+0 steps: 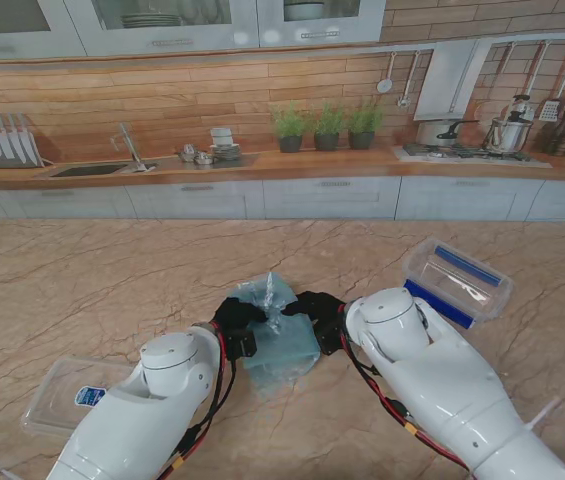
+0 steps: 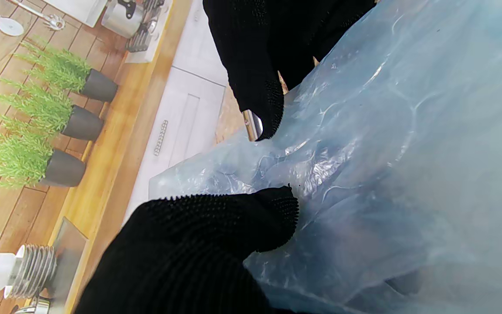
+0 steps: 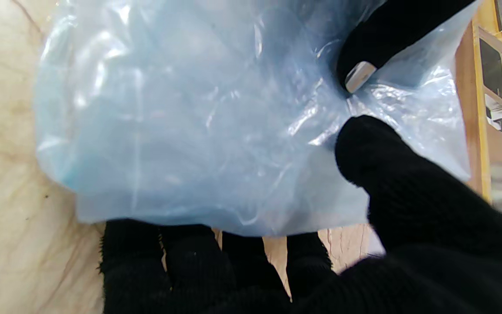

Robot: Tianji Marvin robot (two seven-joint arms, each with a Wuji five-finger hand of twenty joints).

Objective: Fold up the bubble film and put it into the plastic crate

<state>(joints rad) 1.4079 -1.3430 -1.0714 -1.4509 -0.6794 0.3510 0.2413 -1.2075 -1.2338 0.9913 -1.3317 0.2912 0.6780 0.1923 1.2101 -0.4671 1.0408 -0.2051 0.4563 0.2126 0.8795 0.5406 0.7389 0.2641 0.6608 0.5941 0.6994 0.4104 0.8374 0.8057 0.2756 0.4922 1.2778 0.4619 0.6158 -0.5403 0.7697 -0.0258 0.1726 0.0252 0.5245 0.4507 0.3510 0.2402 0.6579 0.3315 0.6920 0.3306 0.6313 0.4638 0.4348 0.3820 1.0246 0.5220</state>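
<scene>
Both gloved, left hand (image 1: 239,320) and right hand (image 1: 320,318) pinching bluish film (image 1: 280,338) between them over the table (image 1: 82,280), crate (image 1: 458,282) well right.

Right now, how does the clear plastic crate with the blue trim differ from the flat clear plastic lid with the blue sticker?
The clear plastic crate with blue trim sits to my right and farther from me; the flat clear lid with the blue sticker lies to my left, nearer to me. The crate is deep with raised walls; the lid is shallow. The crate stands in plain view; my left arm covers part of the lid. Both are transparent and rest on the marble table.
</scene>
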